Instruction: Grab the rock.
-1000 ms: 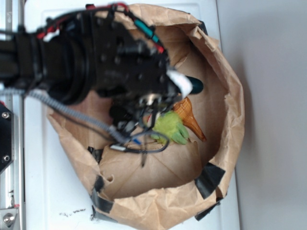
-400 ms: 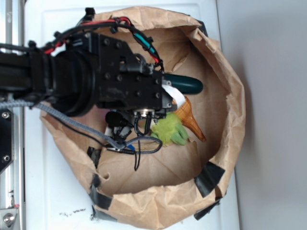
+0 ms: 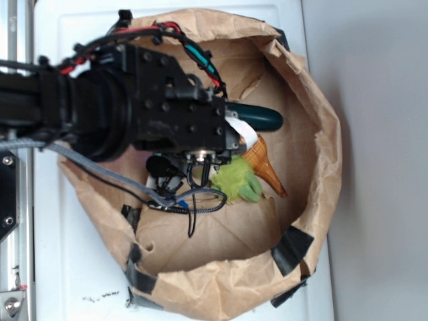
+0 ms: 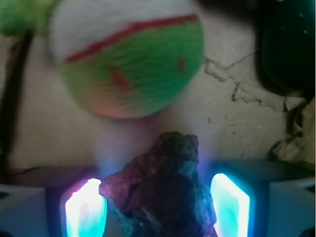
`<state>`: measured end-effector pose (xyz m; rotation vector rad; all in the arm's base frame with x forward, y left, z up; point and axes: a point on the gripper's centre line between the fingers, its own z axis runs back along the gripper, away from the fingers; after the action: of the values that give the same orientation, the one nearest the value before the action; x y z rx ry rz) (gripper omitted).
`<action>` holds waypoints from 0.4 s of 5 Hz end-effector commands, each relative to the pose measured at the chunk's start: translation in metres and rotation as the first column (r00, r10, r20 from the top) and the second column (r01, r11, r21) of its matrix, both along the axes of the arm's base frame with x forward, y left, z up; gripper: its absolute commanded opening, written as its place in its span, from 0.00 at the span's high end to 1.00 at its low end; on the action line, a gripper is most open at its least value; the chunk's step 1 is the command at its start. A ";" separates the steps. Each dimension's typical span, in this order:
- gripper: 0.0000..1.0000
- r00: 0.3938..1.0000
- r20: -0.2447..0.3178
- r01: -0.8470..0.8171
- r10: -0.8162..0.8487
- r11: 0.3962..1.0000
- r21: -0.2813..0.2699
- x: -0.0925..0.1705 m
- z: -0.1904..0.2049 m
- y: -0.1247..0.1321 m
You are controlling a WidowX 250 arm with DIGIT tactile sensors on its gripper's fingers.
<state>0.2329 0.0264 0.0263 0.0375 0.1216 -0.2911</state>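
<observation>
Rock (image 4: 160,190): dark, rough, jagged lump between hand (image 4: 158,207) fingers.

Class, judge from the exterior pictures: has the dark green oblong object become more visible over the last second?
Yes. More of the dark green oblong object shows against the paper bag.

A white table (image 3: 67,267) fills the view from 12 to 7 o'clock, with a plain grey surface (image 3: 381,160) at 3 o'clock.

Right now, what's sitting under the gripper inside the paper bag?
The wrist view shows the rock between the gripper fingers, with the green plush toy just beyond it. In the exterior view the arm covers the rock; only the plush, seashell and dark green oblong object show.
</observation>
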 end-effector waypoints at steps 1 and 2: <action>1.00 0.979 0.205 0.039 -0.007 0.988 -0.151 -0.002 0.101 0.000; 1.00 0.965 0.262 0.028 0.019 0.984 -0.176 -0.006 0.127 0.001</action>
<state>0.2239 0.0182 0.1389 -0.1270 -0.1070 -0.3102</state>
